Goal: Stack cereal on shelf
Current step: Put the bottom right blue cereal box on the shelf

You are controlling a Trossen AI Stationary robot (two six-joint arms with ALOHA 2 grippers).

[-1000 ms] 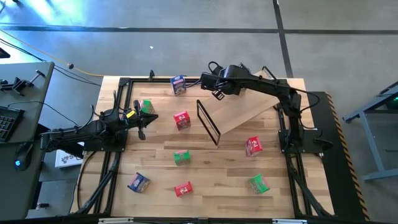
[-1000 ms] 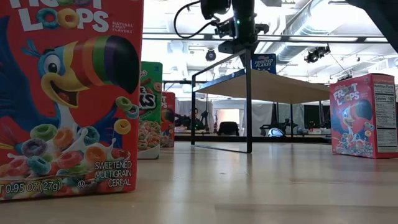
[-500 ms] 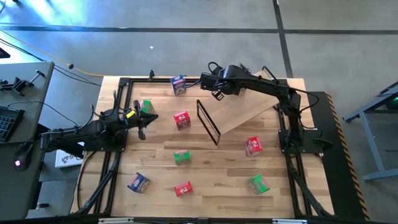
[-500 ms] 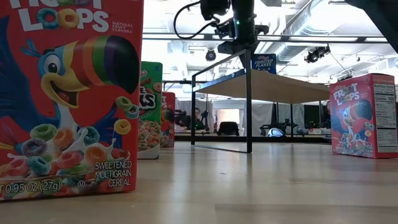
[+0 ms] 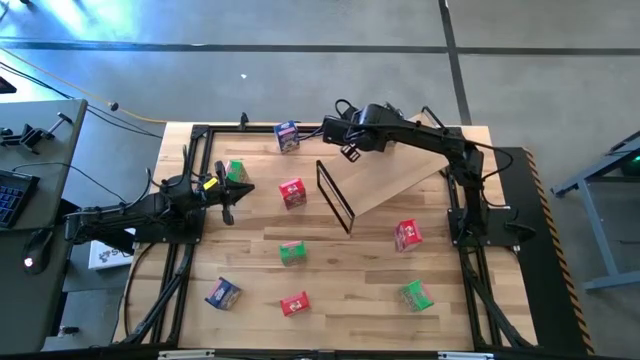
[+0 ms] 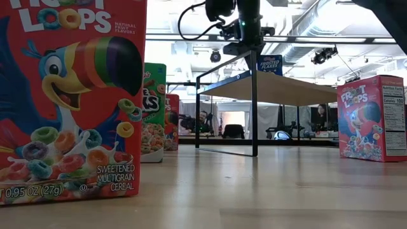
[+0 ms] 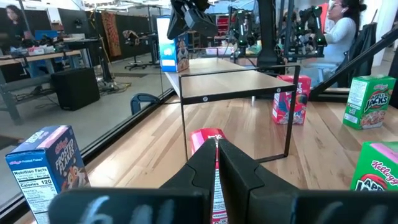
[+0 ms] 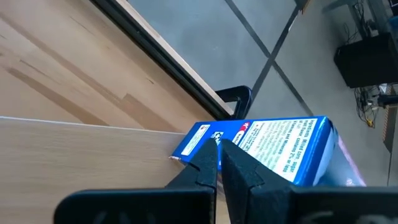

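**A:** Where is the right gripper (image 5: 347, 152) sitting just now?

**B:** It is hanging over the far end of the shelf (image 5: 400, 172), above the raised edge with the black wire frame. Its fingers are pressed together and holding nothing. In the right wrist view a blue cereal box (image 8: 273, 148) is lying just past the fingertips, on the shelf, apart from them.

**A:** Is that the blue box near the table's far edge?

**B:** No: that blue box (image 5: 287, 136) is standing on the table (image 5: 350, 280), off to the gripper's left, near but not touching.

**A:** And the left gripper (image 5: 226, 205)?

**B:** It is waiting well above the left side of the table, fingers closed, gripping nothing. A green box (image 5: 236, 172) is standing just beside it on the far side, and a red box (image 5: 292, 193) is sitting ahead of it, between it and the shelf; the left wrist view is showing that red box (image 7: 206, 138) straight past the shut fingertips.

**A:** Where are the other boxes lying?

**B:** All are resting on the tabletop, with just the one blue box on the shelf: a green one (image 5: 292, 253) in the middle, a blue one (image 5: 222, 293) and a red one (image 5: 295, 303) toward the near edge, a red one (image 5: 408, 235) by the right arm's base, and a green one (image 5: 416, 295) near the front right.
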